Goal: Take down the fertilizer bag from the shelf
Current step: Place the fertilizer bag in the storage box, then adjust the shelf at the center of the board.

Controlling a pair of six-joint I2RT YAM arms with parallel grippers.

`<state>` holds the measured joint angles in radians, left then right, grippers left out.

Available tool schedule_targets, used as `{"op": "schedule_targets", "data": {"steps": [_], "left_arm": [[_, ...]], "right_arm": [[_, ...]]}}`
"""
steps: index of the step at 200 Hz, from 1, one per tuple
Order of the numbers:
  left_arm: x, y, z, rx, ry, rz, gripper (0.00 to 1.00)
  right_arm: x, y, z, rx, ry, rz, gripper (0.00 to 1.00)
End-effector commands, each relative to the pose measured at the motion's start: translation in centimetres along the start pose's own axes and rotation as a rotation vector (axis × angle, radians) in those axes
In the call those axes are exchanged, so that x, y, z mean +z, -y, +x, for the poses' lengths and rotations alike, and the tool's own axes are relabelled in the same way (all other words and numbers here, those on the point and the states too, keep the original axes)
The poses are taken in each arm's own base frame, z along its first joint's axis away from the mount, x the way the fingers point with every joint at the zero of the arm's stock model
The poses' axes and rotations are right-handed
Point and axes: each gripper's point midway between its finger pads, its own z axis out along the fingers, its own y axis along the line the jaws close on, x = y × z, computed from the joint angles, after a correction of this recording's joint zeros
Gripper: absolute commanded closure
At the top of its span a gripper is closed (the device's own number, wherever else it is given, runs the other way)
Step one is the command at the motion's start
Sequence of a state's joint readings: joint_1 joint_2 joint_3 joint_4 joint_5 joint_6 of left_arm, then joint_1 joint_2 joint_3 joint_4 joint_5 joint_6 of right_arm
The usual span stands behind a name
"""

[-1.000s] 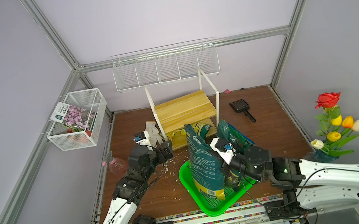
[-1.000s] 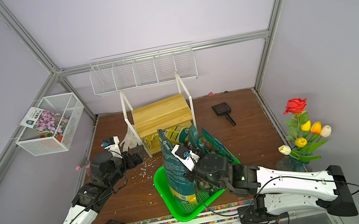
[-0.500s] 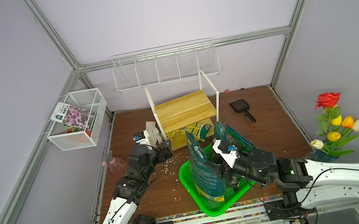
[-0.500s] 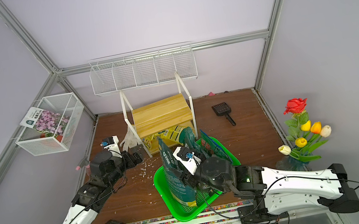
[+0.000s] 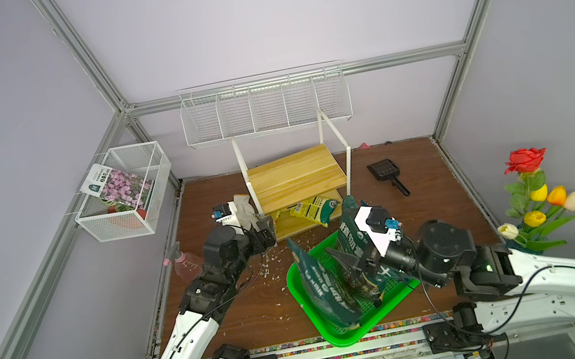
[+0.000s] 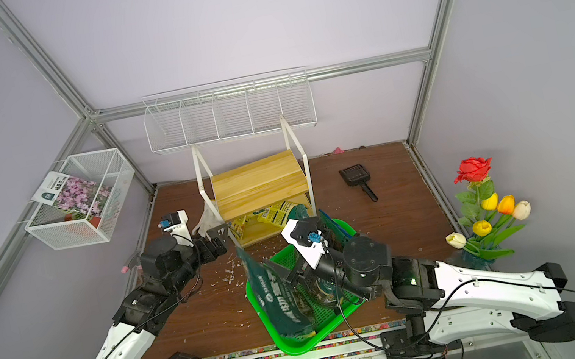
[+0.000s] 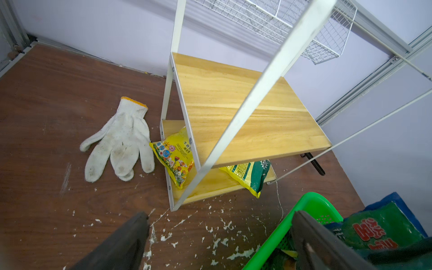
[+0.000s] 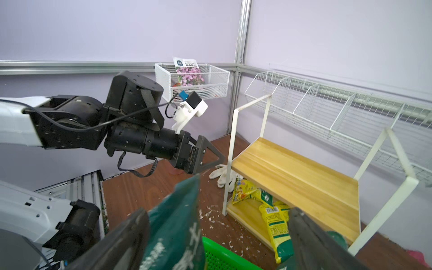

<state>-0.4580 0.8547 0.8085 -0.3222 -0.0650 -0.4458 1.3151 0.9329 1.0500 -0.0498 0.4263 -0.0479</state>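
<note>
Over the green basket (image 5: 346,338), the right gripper (image 8: 216,212) is spreading apart, freeing the fertilizer bag (image 5: 319,290) it was clamping. The takedown is apparently wrapping up.

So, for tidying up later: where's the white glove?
In the left wrist view, the white glove lies flat on the floor just left of the shelf, next to the flowered yellow bag on its lower board.

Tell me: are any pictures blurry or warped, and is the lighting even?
Left wrist view: the shelf is sharp, but the left gripper at the picture's edge is dark and smeared. Right wrist view: the dark green bag near the lens looks soft. In both top views: even light, faint shadows; the aluminium posts splay outward, wide-angle warp.
</note>
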Motion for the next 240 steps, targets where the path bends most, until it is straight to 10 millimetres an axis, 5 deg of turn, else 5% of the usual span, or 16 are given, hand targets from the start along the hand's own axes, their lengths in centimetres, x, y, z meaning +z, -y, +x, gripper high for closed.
{"op": "schedule_targets", "data": {"steps": [1, 50, 92, 149, 240], "left_arm": [[-0.1, 0.9, -3.2, 0.027, 0.090, 0.006, 0.00], [0.3, 1.0, -5.6, 0.071, 0.161, -0.027, 0.00], [1.4, 1.2, -6.7, 0.094, 0.198, -0.041, 0.00], [3.1, 0.5, -7.0, 0.090, 0.232, -0.081, 0.06], [3.5, -0.9, -7.6, 0.163, 0.273, -0.162, 0.43]], "right_arm": [[0.0, 1.7, -3.3, -0.060, 0.074, 0.079, 0.05], [1.6, 7.5, -3.9, 0.040, -0.014, 0.203, 0.11], [3.1, 12.3, -2.6, 0.183, -0.140, 0.315, 0.15], [4.5, 13.7, -0.8, 0.276, -0.210, 0.330, 0.19], [5.6, 15.4, 1.9, 0.330, -0.288, 0.370, 0.22]]}}
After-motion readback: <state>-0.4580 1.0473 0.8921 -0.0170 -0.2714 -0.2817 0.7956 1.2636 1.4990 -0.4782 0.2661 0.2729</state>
